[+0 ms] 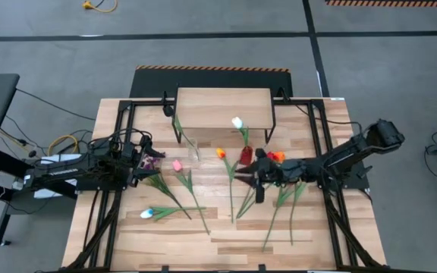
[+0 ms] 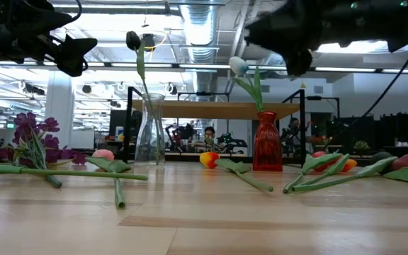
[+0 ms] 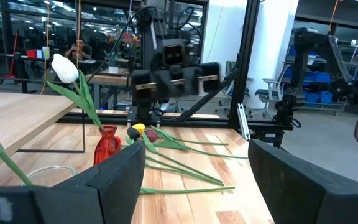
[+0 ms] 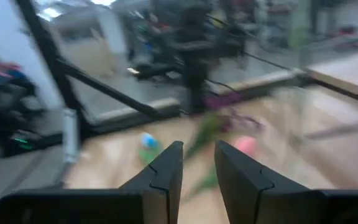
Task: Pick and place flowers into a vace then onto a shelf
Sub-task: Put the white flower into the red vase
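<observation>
A red vase [image 1: 246,155] holds a white tulip [image 1: 237,122] and stands in front of the light-wood shelf [image 1: 222,106]. A clear glass vase [image 2: 149,131] holds a dark tulip [image 2: 132,40]. Several flowers lie flat on the table: a pink tulip [image 1: 177,164], an orange one [image 1: 221,152], a pale blue one [image 1: 147,214], red ones [image 1: 277,157] and a purple sprig [image 2: 30,134]. My left gripper [image 3: 197,180] is open wide and empty, raised over the purple sprig. My right gripper [image 4: 199,158] is raised beside the red vase, empty, its fingers a narrow gap apart.
Black frame rails [image 1: 120,136] run along both sides of the table. Long green stems [image 1: 279,212] lie across the near middle. Bare tabletop [image 1: 218,246] lies along the near edge. People show in the room beyond the table [image 2: 210,134].
</observation>
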You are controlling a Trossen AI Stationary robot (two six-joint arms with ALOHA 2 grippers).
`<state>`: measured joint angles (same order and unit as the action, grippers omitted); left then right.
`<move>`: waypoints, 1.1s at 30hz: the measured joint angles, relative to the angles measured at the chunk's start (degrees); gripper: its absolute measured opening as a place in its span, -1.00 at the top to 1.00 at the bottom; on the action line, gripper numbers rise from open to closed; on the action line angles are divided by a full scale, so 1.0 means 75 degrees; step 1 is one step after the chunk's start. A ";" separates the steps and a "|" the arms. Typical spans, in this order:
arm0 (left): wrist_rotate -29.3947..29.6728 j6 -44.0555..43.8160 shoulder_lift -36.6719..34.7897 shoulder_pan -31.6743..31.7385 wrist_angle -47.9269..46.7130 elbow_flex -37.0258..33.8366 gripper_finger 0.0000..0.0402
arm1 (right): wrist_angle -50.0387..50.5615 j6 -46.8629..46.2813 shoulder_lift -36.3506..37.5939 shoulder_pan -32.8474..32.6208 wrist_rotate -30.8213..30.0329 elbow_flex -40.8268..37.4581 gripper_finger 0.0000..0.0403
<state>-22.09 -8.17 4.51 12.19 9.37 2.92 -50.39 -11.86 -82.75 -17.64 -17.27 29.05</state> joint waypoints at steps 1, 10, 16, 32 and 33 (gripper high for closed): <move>0.0000 0.0000 0.0000 0.0003 0.0000 0.0000 -0.37 | -0.0355 0.0087 -0.0292 -0.0102 0.0091 0.0084 0.57; 0.0001 -0.0002 -0.0001 0.0002 0.0037 0.0000 -0.37 | -0.0744 0.1909 -0.3246 -0.0415 0.0209 0.2446 0.57; 0.0000 -0.0001 -0.0001 0.0001 0.0032 0.0000 -0.37 | 0.1345 0.2962 -0.4169 -0.0305 0.0312 0.4407 0.57; 0.0052 -0.0003 -0.0001 0.0001 0.0057 0.0000 -0.37 | 0.6793 0.2728 -0.4381 0.0464 0.2635 0.7672 0.57; 0.0052 -0.0003 0.0000 0.0003 0.0055 0.0000 -0.37 | 0.6877 0.2729 -0.4381 0.0465 0.2636 0.7708 0.57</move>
<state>-21.69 -8.19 4.51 12.21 9.78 2.92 1.18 8.61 -115.61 -14.15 2.50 86.85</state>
